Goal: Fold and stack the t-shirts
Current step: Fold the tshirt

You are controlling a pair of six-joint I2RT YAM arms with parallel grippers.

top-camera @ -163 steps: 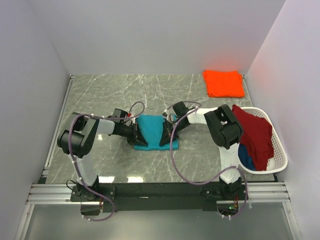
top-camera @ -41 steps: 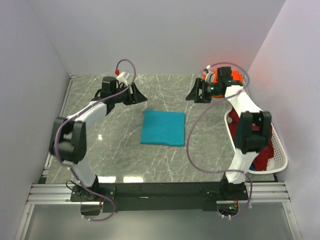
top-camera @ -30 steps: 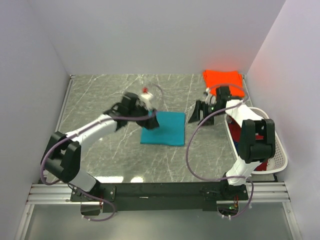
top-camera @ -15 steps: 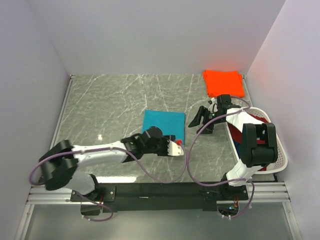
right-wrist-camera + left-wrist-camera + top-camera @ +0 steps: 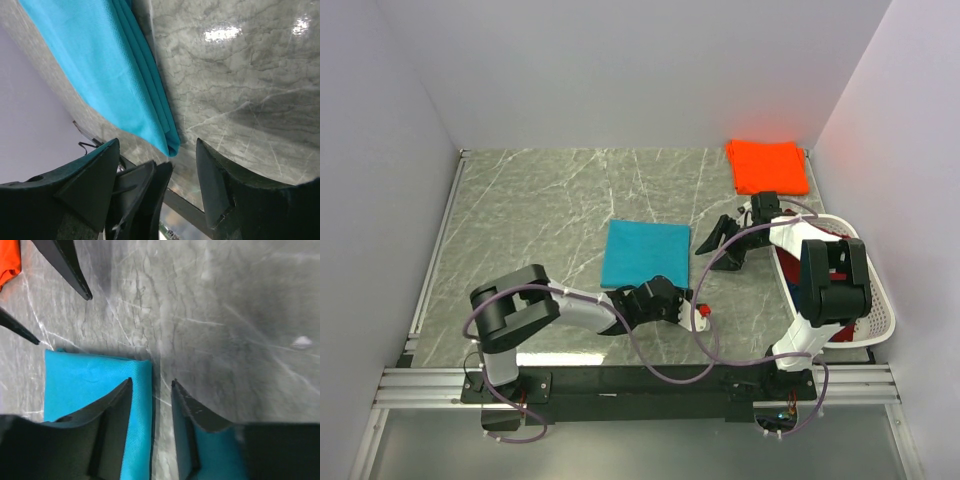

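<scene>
Folded teal t-shirt (image 5: 646,254) sits mid-surface, orange t-shirt (image 5: 767,166) in the far-right corner; left claw (image 5: 151,385) and right claw (image 5: 713,251) both apart, empty, near teal's right edge; cloth's light, floppy, so I'd pinch all layers at the fold.

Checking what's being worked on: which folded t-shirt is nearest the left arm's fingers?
The teal folded cloth t-shirt mid-table; the left fingers are at its near edge. The bright orange folded t-shirt lies in the far right corner.
</scene>
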